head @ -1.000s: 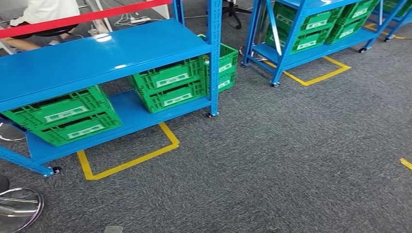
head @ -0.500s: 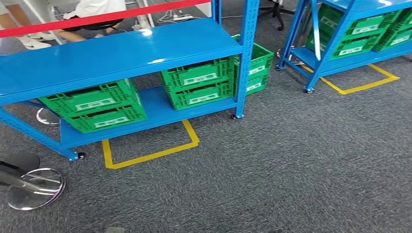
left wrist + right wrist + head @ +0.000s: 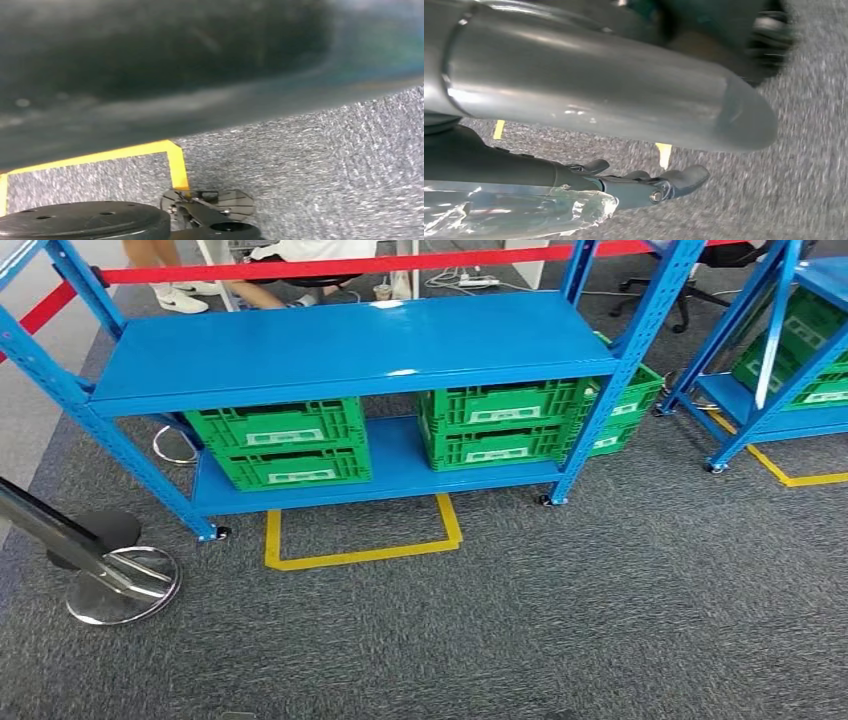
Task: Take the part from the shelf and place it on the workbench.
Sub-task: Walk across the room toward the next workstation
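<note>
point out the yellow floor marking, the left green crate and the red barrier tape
yellow floor marking [image 3: 360, 555]: head view, on its front strip, ahead of the shelf.
left green crate [image 3: 278, 444]: head view, on its front wall, lower shelf level.
red barrier tape [image 3: 330, 265]: head view, on the stretch behind the shelf.

Blue shelf [image 3: 350, 345] straight ahead on grey carpet [image 3: 560, 620], top board bare. Two stacks of green crates [image 3: 280, 445] and [image 3: 497, 425] on the lower board. Yellow floor tape [image 3: 360, 552] in front, chrome stanchion base [image 3: 122, 585] left, second blue rack [image 3: 775, 370] right, red barrier tape [image 3: 330, 267] behind.
</note>
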